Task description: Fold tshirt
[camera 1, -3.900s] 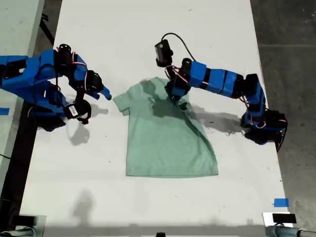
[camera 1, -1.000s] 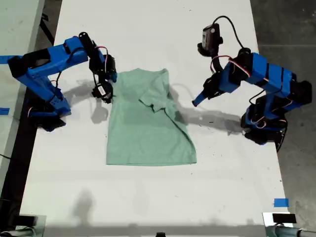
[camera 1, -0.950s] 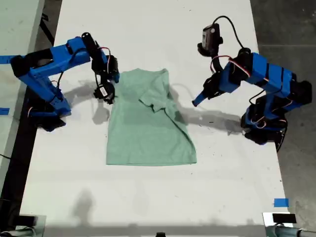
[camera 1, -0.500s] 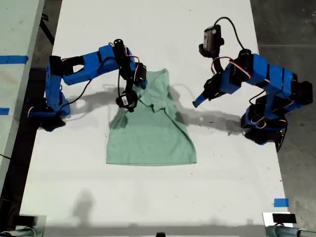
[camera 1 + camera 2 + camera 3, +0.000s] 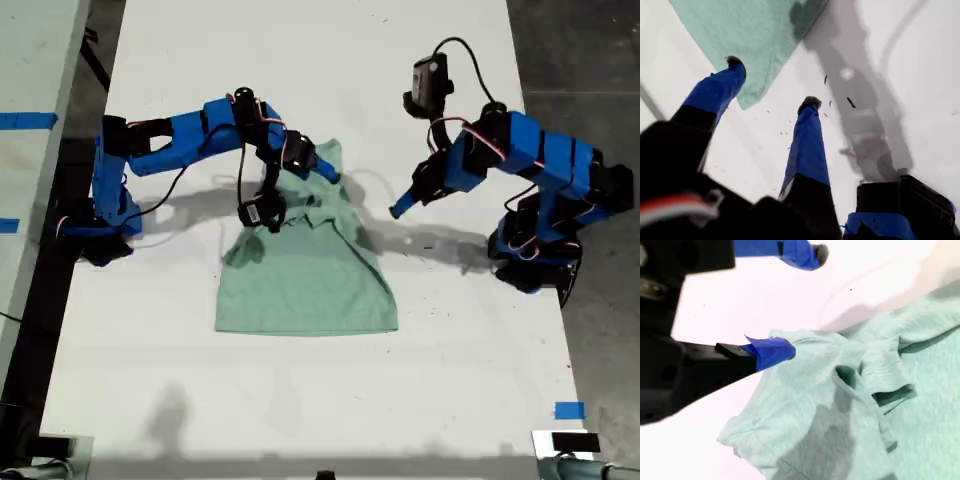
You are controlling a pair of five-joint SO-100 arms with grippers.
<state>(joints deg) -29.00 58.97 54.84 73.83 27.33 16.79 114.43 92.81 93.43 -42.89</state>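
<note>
The pale mint-green tshirt [image 5: 310, 285] lies on the white table [image 5: 300, 420], hem toward the exterior view's bottom. Both upper sides are folded inward and bunched near the collar. My second gripper [image 5: 318, 168] hovers over that bunched top. In its wrist view my second gripper [image 5: 797, 300] is open, one fingertip [image 5: 775, 350] touching a raised fold of the tshirt [image 5: 850, 415]. My first gripper [image 5: 400, 208] stands off the shirt's edge on the exterior view's right. In its wrist view my first gripper [image 5: 771, 82] is open and empty above bare table beside a tshirt [image 5: 745, 35] corner.
Blue tape marks sit at the exterior view's lower right [image 5: 570, 410] and on a second table at its left [image 5: 25, 120]. Dark floor borders the table on the exterior view's right. Both arm bases stand at the table's side edges.
My second arm swept from the exterior view's left across the tshirt, dragging that side and sleeve over onto the middle. My first arm has barely moved.
</note>
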